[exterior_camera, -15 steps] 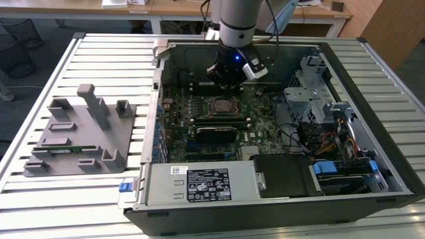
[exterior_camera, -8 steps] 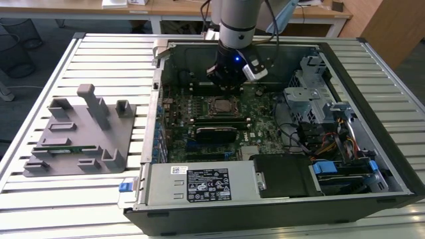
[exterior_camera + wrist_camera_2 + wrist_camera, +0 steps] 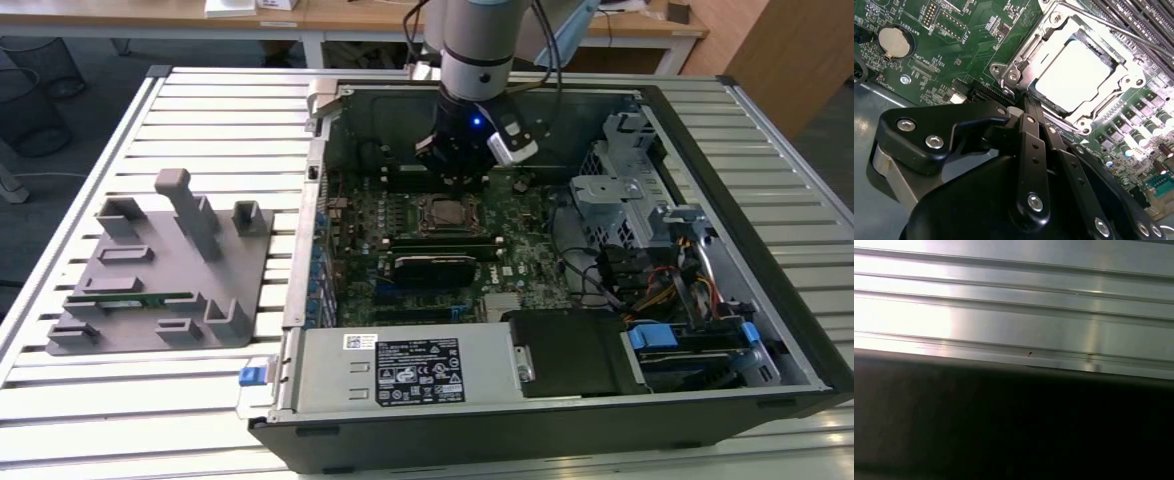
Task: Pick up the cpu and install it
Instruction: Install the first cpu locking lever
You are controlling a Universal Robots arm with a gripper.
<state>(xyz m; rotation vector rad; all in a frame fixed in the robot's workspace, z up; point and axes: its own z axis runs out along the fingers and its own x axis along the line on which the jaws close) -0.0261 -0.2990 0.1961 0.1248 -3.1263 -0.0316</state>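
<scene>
Cpu (image 3: 1081, 75) in socket (image 3: 1054, 22); gripper (image 3: 1026, 107) just beside.

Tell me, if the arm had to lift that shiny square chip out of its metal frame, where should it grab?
Probably by two opposite edges, coming straight down from above. The chip lies flat in the socket, and the metal frame surrounds its rim, so no side approach looks open. The top plate is smooth and offers nothing to pinch. The gripper sits just beside the frame.
</scene>
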